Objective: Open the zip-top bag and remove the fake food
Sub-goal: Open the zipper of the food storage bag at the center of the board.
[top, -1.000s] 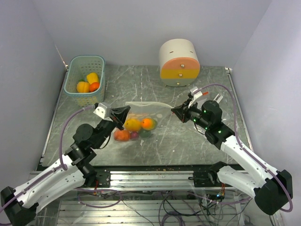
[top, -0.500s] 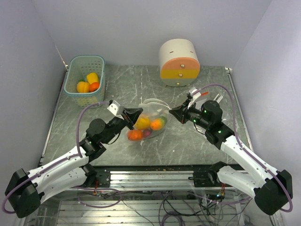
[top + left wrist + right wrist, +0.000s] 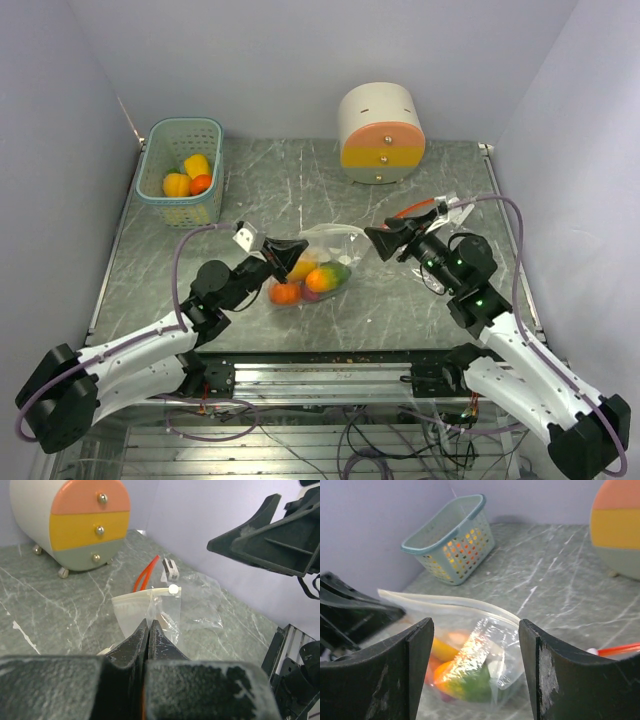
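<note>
The clear zip-top bag [image 3: 335, 250] lies mid-table with the fake food [image 3: 322, 278] inside: yellow, orange and green pieces. My left gripper [image 3: 296, 247] is shut on the bag's left top edge; the left wrist view shows the jaws [image 3: 148, 623] pinched together on the plastic [image 3: 135, 612]. My right gripper [image 3: 378, 240] stands open just right of the bag, holding nothing. In the right wrist view the bag [image 3: 485, 645] and its fruit [image 3: 465, 680] lie beyond the spread fingers [image 3: 477, 667].
A teal basket [image 3: 182, 135] at the back left holds yellow and orange pieces. A cream-and-orange round drawer container [image 3: 380, 132] stands at the back right. A red strip lies on the table behind the right gripper.
The right gripper has opened and let go of the bag's right edge. The left gripper carried its edge rightward, and the bag has bunched up from stretched flat.
</note>
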### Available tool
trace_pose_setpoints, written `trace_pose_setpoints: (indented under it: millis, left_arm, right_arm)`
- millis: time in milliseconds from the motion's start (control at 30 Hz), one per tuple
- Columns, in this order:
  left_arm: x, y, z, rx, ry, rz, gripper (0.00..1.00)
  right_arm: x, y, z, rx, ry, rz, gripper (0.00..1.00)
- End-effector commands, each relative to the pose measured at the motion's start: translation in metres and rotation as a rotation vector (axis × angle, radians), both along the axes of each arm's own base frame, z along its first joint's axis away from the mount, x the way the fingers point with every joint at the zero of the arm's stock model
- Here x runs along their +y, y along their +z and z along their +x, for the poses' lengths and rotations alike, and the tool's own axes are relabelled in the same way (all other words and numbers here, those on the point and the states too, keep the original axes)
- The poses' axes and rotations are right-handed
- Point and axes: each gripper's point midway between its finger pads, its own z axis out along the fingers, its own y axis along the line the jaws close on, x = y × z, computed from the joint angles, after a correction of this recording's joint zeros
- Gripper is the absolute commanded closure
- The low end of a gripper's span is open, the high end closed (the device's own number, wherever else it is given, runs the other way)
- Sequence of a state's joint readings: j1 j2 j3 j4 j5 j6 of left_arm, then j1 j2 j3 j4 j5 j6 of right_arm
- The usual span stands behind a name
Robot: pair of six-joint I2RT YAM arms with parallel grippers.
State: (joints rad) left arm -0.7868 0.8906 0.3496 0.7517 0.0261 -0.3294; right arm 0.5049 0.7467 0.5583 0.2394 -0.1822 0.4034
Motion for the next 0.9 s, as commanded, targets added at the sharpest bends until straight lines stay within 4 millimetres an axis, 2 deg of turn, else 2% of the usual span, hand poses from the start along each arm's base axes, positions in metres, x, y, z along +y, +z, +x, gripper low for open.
trace_pose_setpoints:
  millis: [0,33,133,300,433,533,767,800,867]
  left_arm:
    - [-0.008,0.013,-0.007,-0.047,-0.062,-0.06,0.93]
    - [-0.009,0.013,-0.008,-0.05,-0.069,-0.064,0.93]
    - [-0.013,0.017,-0.013,-0.066,-0.106,-0.082,0.93]
    - [-0.023,0.013,-0.021,-0.093,-0.16,-0.06,0.93]
    - [-0.034,0.007,-0.029,-0.113,-0.201,-0.028,0.93]
    - [-0.041,0.003,-0.032,-0.123,-0.215,0.011,0.93]
    - [-0.051,-0.006,-0.034,-0.143,-0.222,0.081,0.93]
    - [-0.052,-0.008,-0.034,-0.144,-0.224,0.091,0.93]
    - [-0.052,-0.011,-0.033,-0.143,-0.215,0.106,0.93]
  right_arm:
    - [0.008,-0.004,-0.004,0.149,0.011,0.311,0.31]
    - [0.007,0.004,-0.009,0.132,0.034,0.426,0.31]
    - [0.008,-0.011,-0.012,0.246,0.047,0.591,0.2]
    - [0.026,-0.039,-0.003,0.449,0.069,0.646,0.07]
    - [0.041,-0.047,0.003,0.547,0.113,0.688,0.02]
    - [0.056,-0.051,0.003,0.614,0.179,0.72,0.02]
    - [0.074,-0.047,-0.001,0.686,0.287,0.81,0.05]
    - [0.077,-0.047,-0.003,0.695,0.303,0.814,0.07]
    - [0.081,-0.047,-0.006,0.712,0.333,0.826,0.19]
